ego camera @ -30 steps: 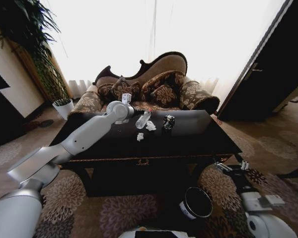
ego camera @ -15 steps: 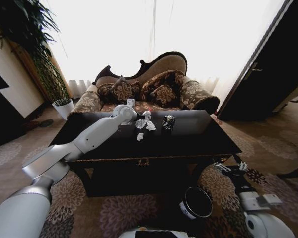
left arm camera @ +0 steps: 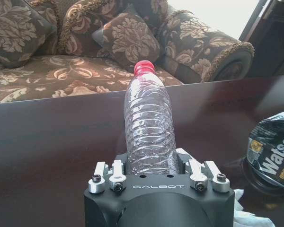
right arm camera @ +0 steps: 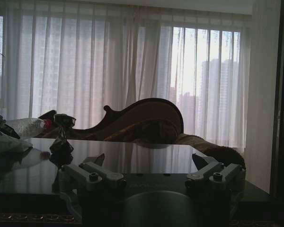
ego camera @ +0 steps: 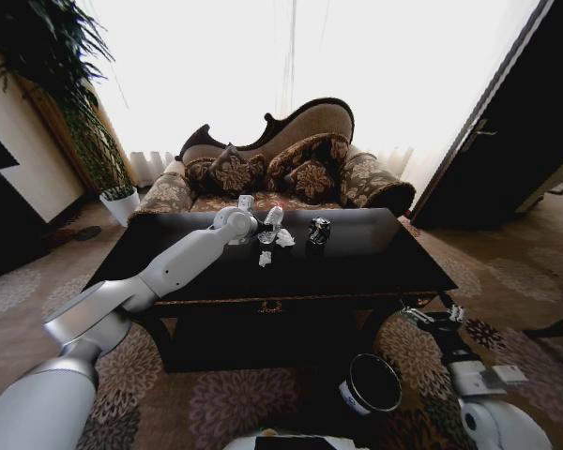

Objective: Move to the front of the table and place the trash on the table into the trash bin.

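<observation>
Head view: glossy black table (ego camera: 375, 258), seemingly before sofa (ego camera: 291, 159).

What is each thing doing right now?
bottle: red cap on, not yet gripped, still on the table.
left gripper: closing on the bottle.
right gripper: open, beside the table.
tissue lumps: lying on the table.
trash bin: upright on the floor, open-topped.

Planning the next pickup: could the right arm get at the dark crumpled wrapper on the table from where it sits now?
Probably not as it stands: the right tool sits beside the table, about level with the top, while the dark wrapper lies well back.
</observation>
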Motion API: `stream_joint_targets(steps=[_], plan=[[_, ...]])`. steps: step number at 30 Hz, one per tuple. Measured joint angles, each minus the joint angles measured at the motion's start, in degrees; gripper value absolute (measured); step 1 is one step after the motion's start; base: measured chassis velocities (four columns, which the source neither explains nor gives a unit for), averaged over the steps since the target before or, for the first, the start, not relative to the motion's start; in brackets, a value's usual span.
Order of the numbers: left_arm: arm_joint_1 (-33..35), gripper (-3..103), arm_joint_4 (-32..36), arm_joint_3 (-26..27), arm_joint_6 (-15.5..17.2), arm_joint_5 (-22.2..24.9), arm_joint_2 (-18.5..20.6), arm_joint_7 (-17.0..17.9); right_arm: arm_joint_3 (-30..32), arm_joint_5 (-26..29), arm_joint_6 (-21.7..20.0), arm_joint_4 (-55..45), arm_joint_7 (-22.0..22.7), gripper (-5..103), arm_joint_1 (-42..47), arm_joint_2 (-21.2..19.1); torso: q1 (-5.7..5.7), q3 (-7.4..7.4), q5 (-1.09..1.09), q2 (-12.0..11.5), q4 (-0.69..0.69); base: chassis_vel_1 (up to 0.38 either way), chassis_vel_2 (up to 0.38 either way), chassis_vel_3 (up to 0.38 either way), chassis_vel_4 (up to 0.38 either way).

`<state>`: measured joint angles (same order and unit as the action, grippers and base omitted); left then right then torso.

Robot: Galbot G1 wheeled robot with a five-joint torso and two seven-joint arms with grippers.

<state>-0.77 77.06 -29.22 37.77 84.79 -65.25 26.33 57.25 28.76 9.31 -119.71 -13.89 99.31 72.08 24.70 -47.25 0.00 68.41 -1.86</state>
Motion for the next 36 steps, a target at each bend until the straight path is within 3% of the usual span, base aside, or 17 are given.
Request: stream_joint_targets(steps=[2, 4, 5, 11, 14, 15, 17, 19, 20, 21, 24, 25, 28, 33, 36], plan=[[0.01, 50, 1.75, 0.93, -0.14, -0.10, 0.71, -0.06, 0.03, 0.00, 0.01, 0.08, 0.00, 100, 0.00, -0.07, 0.01, -0.01, 0.00, 0.00, -0.01, 0.000, 0.000, 0.000, 0.000], [0.19, 40, 4.22, 2.19, -0.60, -0.30, 1.99, 0.04, 0.06, 0.00, 0.02, 0.10, 0.00, 100, -0.02, -0.10, 0.02, -0.01, 0.00, -0.01, -0.01, 0.000, 0.000, 0.000, 0.000], [0.19, 40, 4.22, 2.19, -0.60, -0.30, 1.99, 0.04, 0.06, 0.00, 0.02, 0.10, 0.00, 100, -0.02, -0.10, 0.02, -0.01, 0.00, -0.01, -0.01, 0.000, 0.000, 0.000, 0.000], [3.30, 30, 13.73, 6.23, -1.92, -2.00, 8.25, 0.64, 0.15, 0.02, 0.02, -0.06, 0.03, 100, 0.01, -0.01, 0.00, 0.00, -0.02, 0.00, 0.01, 0.000, 0.000, 0.000, 0.000], [6.98, 30, 20.24, 8.07, -4.81, -6.20, 14.28, -2.73, 0.08, 0.02, 0.02, -0.25, -0.03, 100, 0.20, -0.13, 0.01, 0.00, -0.01, 0.00, 0.01, 0.000, 0.000, 0.000, 0.000], [6.98, 30, 20.24, 8.07, -4.81, -6.20, 14.28, -2.73, 0.08, 0.02, 0.02, -0.25, -0.03, 100, 0.20, -0.13, 0.01, 0.00, -0.01, 0.00, 0.01, 0.000, 0.000, 0.000, 0.000], [10.05, 30, 25.03, 9.36, -10.11, -10.17, 18.38, -7.90, 0.06, 0.26, 0.38, -0.28, -0.82, 100, 0.37, -0.52, 0.01, 0.00, -0.02, 0.00, 0.03, 0.000, 0.000, 0.000, 0.000], [13.91, 30, 29.41, 11.43, -16.88, -16.98, 21.24, -15.49, 0.10, 1.56, 1.26, -0.61, -2.59, 100, 0.65, -1.00, 0.00, 0.00, -0.01, 0.00, 0.02, 0.000, 0.000, 0.000, 0.000], [13.91, 30, 29.41, 11.43, -16.88, -16.98, 21.24, -15.49, 0.10, 1.56, 1.26, -0.61, -2.59, 100, 0.65, -1.00, 0.00, 0.00, -0.01, 0.00, 0.02, 0.000, 0.000, 0.000, 0.000], [15.97, 30, 31.16, 12.59, -19.99, -20.97, 22.38, -19.89, 0.10, 3.17, 1.98, -0.91, -4.40, 100, 0.87, -1.31, 0.00, 0.00, -0.02, 0.00, 0.01, 0.000, 0.000, 0.000, 0.000], [21.66, 30, 36.26, 16.53, -24.85, -27.70, 25.35, -27.89, -0.19, 10.97, 3.72, -3.20, -11.44, 100, 1.74, -2.45, 0.00, 0.00, -0.01, 0.00, 0.00, 0.000, 0.000, 0.000, 0.000], [21.66, 30, 36.26, 16.53, -24.85, -27.70, 25.35, -27.89, -0.19, 10.97, 3.72, -3.20, -11.44, 100, 1.74, -2.45, 0.00, 0.00, -0.01, 0.00, 0.00, 0.000, 0.000, 0.000, 0.000], [26.70, 30, 41.31, 21.05, -28.84, -32.98, 28.67, -34.01, -0.73, 18.37, 4.28, -6.03, -17.70, 100, 2.29, -3.73, 0.00, 0.01, -0.02, 0.00, 0.01, 0.000, 0.000, 0.000, 0.000], [29.92, 30, 45.97, 23.56, -33.00, -36.92, 31.69, -38.80, -4.01, 26.44, 4.03, -10.16, -23.67, 100, 3.17, -4.77, 0.00, 0.01, -0.01, 0.00, 0.02, 0.000, 0.000, 0.000, 0.000], [29.87, 30, 47.67, 23.21, -34.95, -38.14, 32.60, -41.47, -5.56, 28.33, 3.42, -12.45, -25.64, 100, 3.53, -4.64, 0.00, 0.01, 0.00, 0.00, 0.02, 0.000, 0.000, 0.000, 0.000]])
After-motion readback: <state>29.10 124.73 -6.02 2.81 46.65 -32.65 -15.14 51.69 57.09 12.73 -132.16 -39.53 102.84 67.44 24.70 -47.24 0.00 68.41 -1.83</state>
